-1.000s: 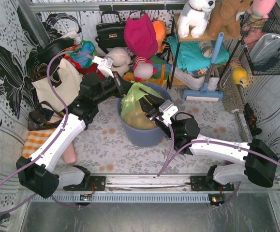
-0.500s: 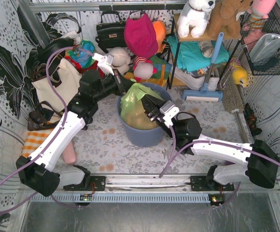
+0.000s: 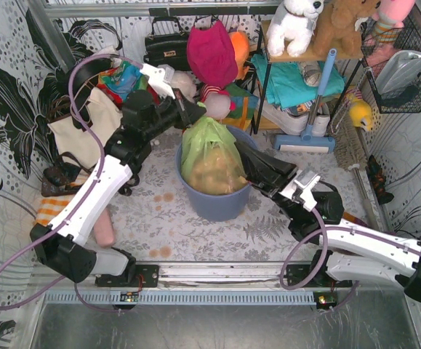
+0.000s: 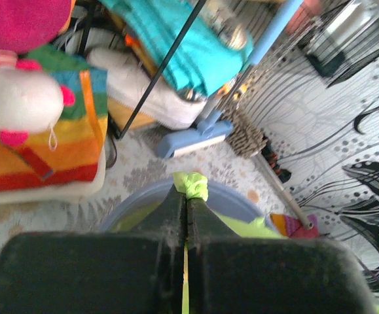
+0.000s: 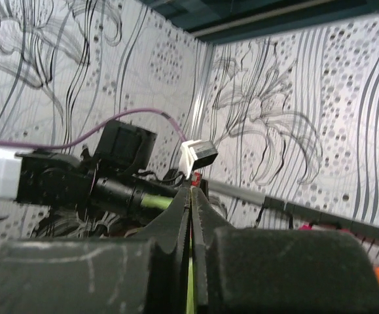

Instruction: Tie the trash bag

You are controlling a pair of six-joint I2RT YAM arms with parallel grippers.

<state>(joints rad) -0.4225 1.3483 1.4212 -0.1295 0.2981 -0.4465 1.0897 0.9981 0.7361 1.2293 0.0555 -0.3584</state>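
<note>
Green film of the trash bag (image 3: 209, 156) bulges out of the blue-grey bin (image 3: 214, 205) mid-bench (image 3: 159, 218), tan paper showing through. Left end effector (image 3: 198, 116) is clamped on a tuft at the bag's far top. Right end effector (image 3: 241, 148) is closed on nothing beside its right edge. No knot yet. Best approach: hold both flaps taut, cross them over the mouth, don't tear the thin plastic. Left arm reaches in high from the left. Right arm stretches diagonally from near right.
</note>
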